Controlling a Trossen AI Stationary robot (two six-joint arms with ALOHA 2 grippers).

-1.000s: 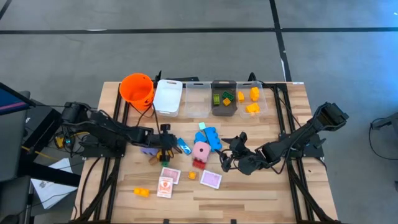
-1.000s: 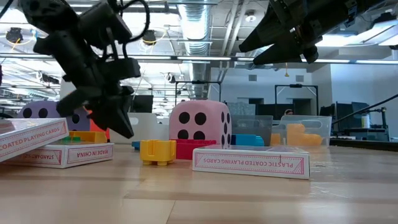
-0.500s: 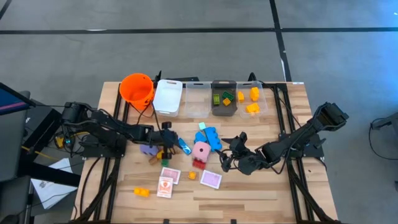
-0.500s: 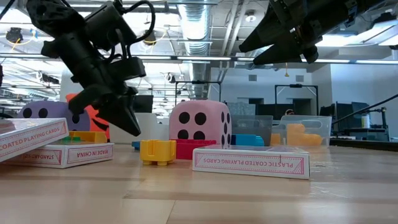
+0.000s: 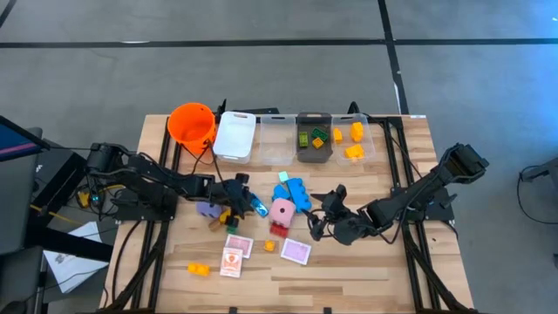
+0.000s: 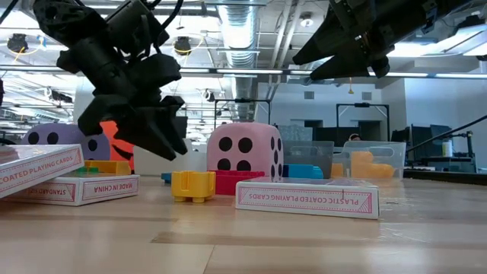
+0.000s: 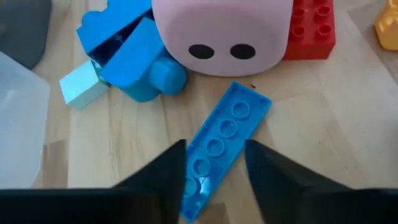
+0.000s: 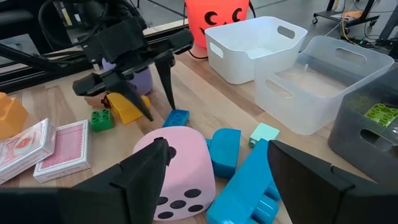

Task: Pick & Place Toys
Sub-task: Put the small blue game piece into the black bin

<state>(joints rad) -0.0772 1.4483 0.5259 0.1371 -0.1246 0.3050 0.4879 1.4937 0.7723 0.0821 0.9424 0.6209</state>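
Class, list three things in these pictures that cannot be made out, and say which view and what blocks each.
- Blue plate: near end behind left hand fingers, left wrist view.
- Red brick: partly behind card box, low view.
- Dark bin: brick studs too small to count, high view.

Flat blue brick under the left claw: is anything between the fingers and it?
Nothing visible. The left claw hangs open just over the near end of the flat blue brick, a finger on either side. The pink die lies beyond the brick's far end, outside the fingers' path.
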